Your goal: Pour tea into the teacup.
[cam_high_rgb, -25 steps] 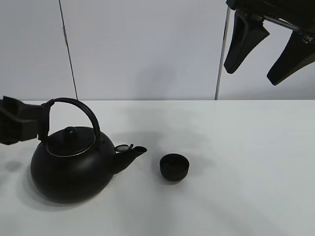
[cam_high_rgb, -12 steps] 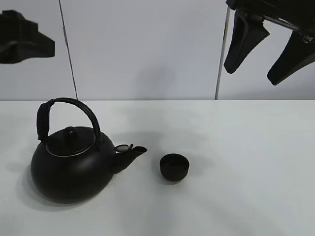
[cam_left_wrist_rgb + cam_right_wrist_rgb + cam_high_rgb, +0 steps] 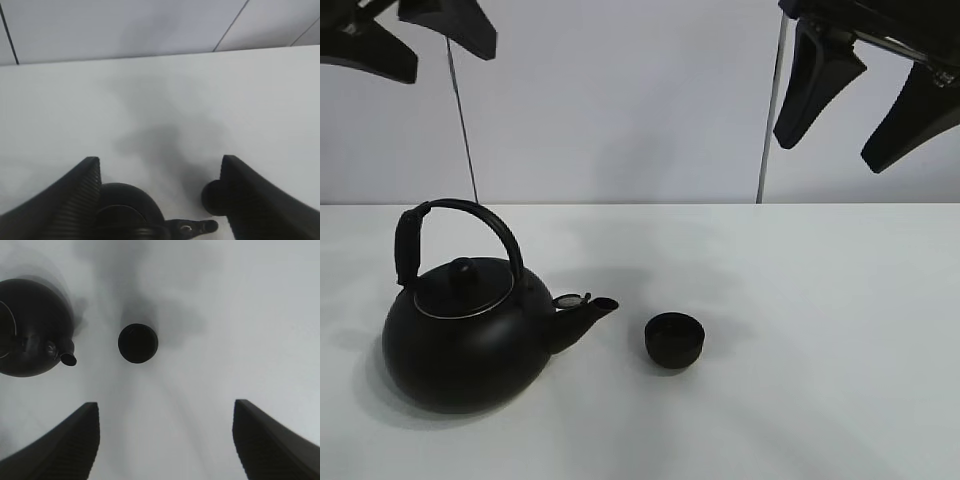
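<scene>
Nearest the camera in the high view, the kettle (image 3: 465, 345) sits upright on the white table (image 3: 820, 330), at about eight o'clock from the table's middle, its spout (image 3: 585, 305) aimed toward three o'clock. Just beside the spout tip, a small gap away and not touching, stands the teacup (image 3: 674, 339), low, open side up; whether it holds any tea cannot be told from here. The kettle looks rigid and smooth-sided, and, judging by its bulk, is probably heavy if filled, so the round body would be a slippery place to grip; the arched handle (image 3: 460, 222), standing up over the lid (image 3: 463, 285), is the sensible hold, taken near its crown so the pot swings level before tipping. The cup looks light and easily knocked, so the spout should approach from above rather than sideways. Farther back and high, at eleven o'clock, the left gripper (image 3: 408, 32) hangs above the kettle, fingers spread and empty. At one o'clock the right gripper (image 3: 860, 100) also hangs released, grasping nothing.
</scene>
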Robot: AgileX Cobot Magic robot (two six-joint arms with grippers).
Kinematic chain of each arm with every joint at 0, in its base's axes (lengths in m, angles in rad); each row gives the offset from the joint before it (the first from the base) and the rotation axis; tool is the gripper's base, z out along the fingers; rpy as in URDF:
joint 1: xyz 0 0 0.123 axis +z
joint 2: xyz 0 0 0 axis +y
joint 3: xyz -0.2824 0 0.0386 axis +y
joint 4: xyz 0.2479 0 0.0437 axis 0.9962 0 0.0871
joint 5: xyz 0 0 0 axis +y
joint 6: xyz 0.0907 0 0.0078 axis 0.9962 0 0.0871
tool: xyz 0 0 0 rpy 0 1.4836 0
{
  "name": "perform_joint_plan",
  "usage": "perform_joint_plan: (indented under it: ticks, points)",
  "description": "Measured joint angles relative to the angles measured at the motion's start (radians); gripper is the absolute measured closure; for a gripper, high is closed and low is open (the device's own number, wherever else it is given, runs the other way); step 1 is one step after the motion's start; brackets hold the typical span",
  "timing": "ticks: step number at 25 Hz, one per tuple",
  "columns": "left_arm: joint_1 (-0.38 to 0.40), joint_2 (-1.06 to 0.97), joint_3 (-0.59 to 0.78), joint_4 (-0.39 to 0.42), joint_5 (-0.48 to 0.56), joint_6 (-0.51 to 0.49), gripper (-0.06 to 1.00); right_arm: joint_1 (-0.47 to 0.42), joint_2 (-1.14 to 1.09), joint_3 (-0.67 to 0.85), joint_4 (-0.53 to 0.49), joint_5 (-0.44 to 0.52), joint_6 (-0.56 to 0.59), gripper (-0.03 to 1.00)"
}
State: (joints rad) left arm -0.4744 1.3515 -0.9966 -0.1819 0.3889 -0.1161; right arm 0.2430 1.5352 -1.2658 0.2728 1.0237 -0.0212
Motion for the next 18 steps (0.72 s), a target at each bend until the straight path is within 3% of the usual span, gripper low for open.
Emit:
perform_joint_plan:
  ticks: [7,18]
  points:
    - [0.000,0.212,-0.219,-0.104,0.214,-0.003,0.42,0.000,0.000,0.000,0.001,-0.001,0.000,0.45]
    - [0.000,0.308,-0.265,-0.105,0.261,-0.003,0.42,0.000,0.000,0.000,0.001,-0.001,-0.001,0.45]
